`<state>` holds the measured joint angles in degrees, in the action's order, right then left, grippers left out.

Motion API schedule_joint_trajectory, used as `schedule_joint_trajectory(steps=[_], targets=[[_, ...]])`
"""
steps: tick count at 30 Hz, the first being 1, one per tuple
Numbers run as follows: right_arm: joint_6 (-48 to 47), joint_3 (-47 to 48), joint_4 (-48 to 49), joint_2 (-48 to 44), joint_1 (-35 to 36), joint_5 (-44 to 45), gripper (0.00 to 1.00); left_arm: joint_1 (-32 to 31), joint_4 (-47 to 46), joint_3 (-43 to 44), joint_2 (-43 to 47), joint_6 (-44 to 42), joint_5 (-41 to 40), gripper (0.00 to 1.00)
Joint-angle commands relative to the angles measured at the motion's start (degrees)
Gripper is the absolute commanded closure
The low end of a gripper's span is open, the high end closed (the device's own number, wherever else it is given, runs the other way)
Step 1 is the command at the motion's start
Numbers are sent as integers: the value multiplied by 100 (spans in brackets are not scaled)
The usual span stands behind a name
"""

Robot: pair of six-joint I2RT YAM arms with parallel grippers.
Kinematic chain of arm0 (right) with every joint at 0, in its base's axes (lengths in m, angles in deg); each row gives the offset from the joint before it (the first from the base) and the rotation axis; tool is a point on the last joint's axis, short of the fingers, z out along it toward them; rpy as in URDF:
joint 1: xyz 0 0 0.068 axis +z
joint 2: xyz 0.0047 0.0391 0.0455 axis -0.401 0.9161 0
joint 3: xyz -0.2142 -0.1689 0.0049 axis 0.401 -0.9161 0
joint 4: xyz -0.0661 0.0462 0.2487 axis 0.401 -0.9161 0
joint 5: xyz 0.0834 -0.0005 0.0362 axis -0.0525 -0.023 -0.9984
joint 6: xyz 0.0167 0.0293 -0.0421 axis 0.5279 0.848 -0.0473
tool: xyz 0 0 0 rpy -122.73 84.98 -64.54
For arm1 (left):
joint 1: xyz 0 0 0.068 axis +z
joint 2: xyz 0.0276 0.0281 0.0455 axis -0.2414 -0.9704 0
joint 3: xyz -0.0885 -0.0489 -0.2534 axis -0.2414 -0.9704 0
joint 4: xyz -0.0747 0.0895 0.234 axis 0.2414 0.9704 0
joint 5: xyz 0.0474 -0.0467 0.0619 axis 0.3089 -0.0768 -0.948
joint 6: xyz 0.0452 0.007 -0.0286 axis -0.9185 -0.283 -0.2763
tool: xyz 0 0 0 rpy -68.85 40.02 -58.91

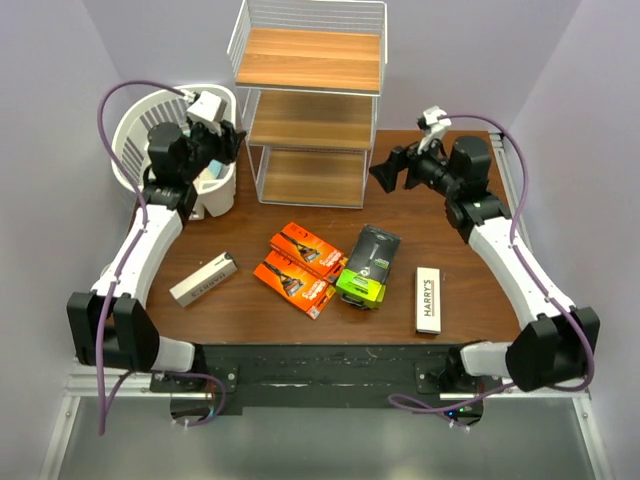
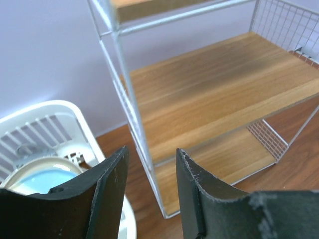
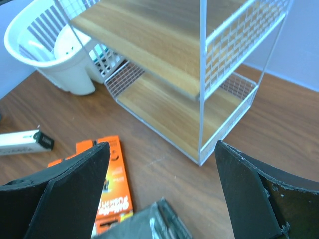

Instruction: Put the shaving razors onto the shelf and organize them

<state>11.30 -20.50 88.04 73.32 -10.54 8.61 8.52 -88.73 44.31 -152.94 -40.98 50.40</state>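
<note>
Currently the right gripper (image 3: pixel 160 149) hangs empty with its jaws spread wide, facing the shelf's (image 1: pixel 310 60) right front corner. The left gripper (image 2: pixel 149 169) shows a narrower gap, also holding nothing, up beside the white basket (image 1: pixel 130 135). All six packs lie on the table (image 1: pixel 480 290) in front of the shelf, whose boards look bare. The two orange boxes (image 1: pixel 300 265) overlap at centre, the black-and-lime packs (image 1: pixel 368 262) lie just right of them, the HARRY'S box (image 1: pixel 429 299) lies further right, and the other white box (image 1: pixel 203 279) lies well to the left. These look light and stiff. The slim boxes should pinch easily across their narrow width at mid-length. The glossy black-and-lime packs may slip, so a grip across the thicker middle seems safest.
</note>
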Motion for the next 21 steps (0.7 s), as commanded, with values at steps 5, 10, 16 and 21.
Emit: schedule_joint_trajectory(steps=[5, 10, 16, 21], targets=[[375, 688, 986, 812, 307, 1364, 10, -395, -483, 639, -548, -354, -157, 56], [709, 1031, 1049, 1349, 298, 1894, 11, -553, -491, 780, -776, -442, -183, 57], [745, 1576, 1058, 1999, 307, 2167, 28, -878, -448, 1008, -1154, -565, -254, 60], [490, 1980, 1022, 2360, 280, 2518, 38, -1019, -456, 1219, -1444, -565, -280, 62]])
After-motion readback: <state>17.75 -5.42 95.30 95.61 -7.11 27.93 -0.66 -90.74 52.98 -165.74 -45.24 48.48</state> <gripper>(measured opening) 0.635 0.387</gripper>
